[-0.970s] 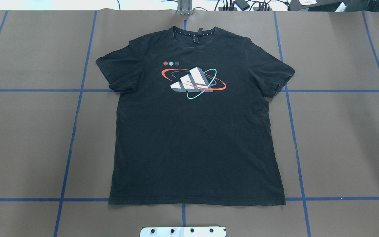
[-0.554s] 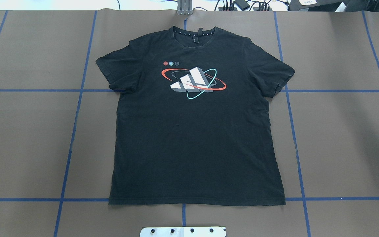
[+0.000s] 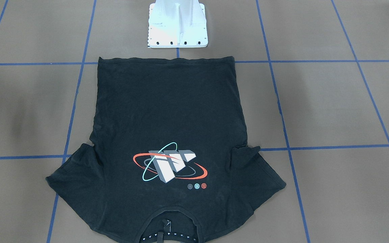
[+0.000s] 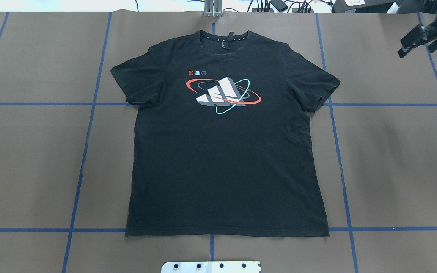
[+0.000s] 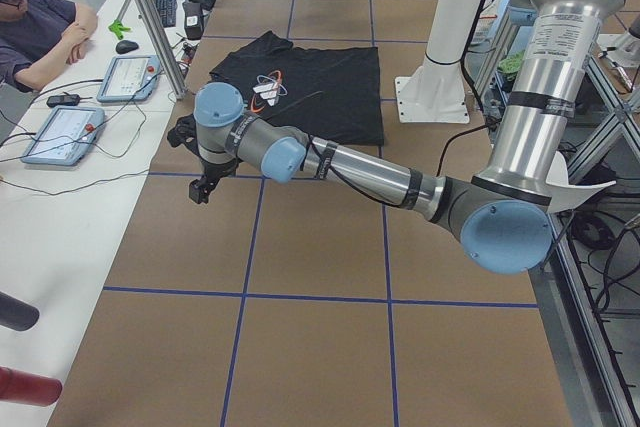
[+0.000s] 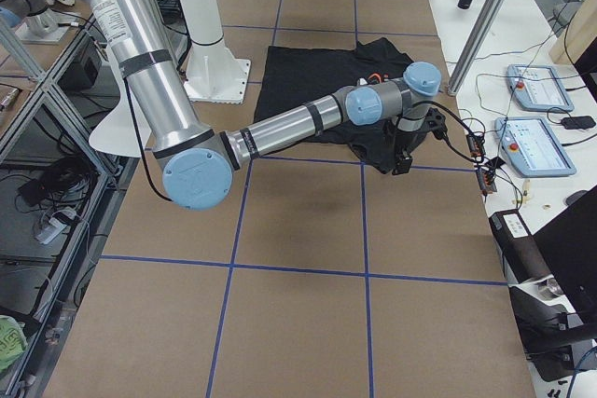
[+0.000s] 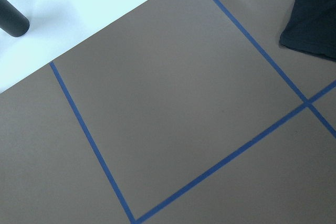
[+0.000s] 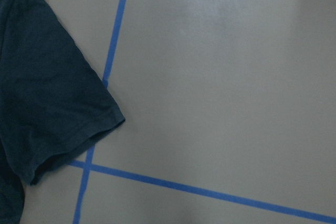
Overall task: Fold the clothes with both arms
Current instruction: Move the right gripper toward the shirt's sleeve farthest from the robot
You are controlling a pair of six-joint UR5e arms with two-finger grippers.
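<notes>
Black two-finger right claw [image 4: 403, 49]: hangs over the brown table's [image 4: 393, 159] far right corner, open. Of left claw [image 5: 200, 190], a clear side view, grip open. Black short-sleeved cotton T-shirt [image 4: 222, 170]: lies flat mid-table, collar far, untouched.

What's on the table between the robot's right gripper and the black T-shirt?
Nothing. In the overhead view, only bare brown table cover lies between the right gripper and the T-shirt.
</notes>
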